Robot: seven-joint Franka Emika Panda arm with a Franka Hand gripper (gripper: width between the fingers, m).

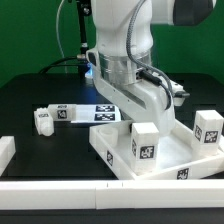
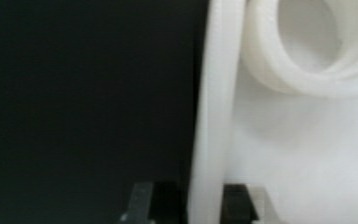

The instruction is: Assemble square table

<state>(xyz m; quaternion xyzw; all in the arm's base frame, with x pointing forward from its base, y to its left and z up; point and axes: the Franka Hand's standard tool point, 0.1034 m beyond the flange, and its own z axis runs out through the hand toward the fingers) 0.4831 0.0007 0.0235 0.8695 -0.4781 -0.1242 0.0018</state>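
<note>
Only the wrist view shows the claw (image 2: pixel 197 203) pinching the slab's rim (image 2: pixel 211 90).

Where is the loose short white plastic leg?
The leg lies on the black table at the exterior view's left, beside the flat white marker board.

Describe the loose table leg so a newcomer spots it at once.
Find the white square tabletop at the exterior view's lower right. Past the marker board, toward the exterior view's left, is the loose leg: unlike the upright legs, it lies sideways.
</note>
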